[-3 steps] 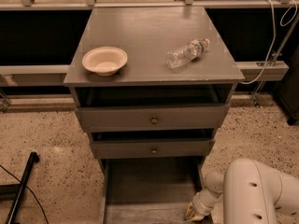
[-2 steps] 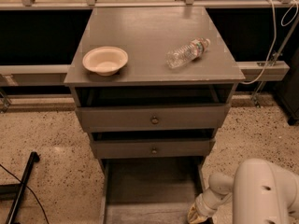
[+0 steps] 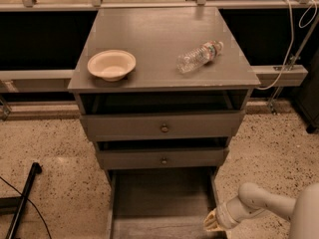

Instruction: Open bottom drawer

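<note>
The grey cabinet has three drawers. The bottom drawer (image 3: 160, 198) stands pulled out toward me, its empty inside showing between its side rails. Its front and knob are cut off by the lower edge of the view. My gripper (image 3: 213, 222) is at the drawer's right front corner, low in the view, on the end of the white arm (image 3: 259, 203) that comes in from the bottom right. The top drawer (image 3: 162, 126) and the middle drawer (image 3: 163, 158) each show a small round knob and stand slightly out.
On the cabinet top lie a cream bowl (image 3: 111, 64) at the left and a clear plastic bottle (image 3: 199, 56) on its side at the right. A black pole (image 3: 22, 200) lies on the speckled floor at the left. Cables (image 3: 291, 39) hang at the back right.
The white arm has dropped lower and further right in the view. The gripper stays by the drawer's right front corner. The drawer looks equally far out.
</note>
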{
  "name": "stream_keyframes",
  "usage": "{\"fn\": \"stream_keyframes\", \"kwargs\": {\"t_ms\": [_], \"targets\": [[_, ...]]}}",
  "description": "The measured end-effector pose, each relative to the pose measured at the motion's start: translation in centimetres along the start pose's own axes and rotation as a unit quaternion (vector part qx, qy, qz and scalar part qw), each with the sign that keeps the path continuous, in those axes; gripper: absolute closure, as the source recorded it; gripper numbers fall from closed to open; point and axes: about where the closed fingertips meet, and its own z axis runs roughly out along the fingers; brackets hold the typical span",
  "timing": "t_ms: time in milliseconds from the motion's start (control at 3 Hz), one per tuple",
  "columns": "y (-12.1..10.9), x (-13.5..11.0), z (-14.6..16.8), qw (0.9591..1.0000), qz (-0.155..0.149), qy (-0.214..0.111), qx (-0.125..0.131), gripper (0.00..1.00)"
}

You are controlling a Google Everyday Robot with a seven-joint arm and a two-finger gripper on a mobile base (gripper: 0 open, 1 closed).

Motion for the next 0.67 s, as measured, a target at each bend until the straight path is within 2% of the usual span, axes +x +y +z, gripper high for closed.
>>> {"fn": "stream_keyframes", "kwargs": {"t_ms": [333,667], "targets": [[0.16,0.17,-0.24,1.0000,0.000,-0.001,0.005,0.82],[0.17,0.16,-0.08,1.0000,0.001,-0.001,0.003,0.58]]}}
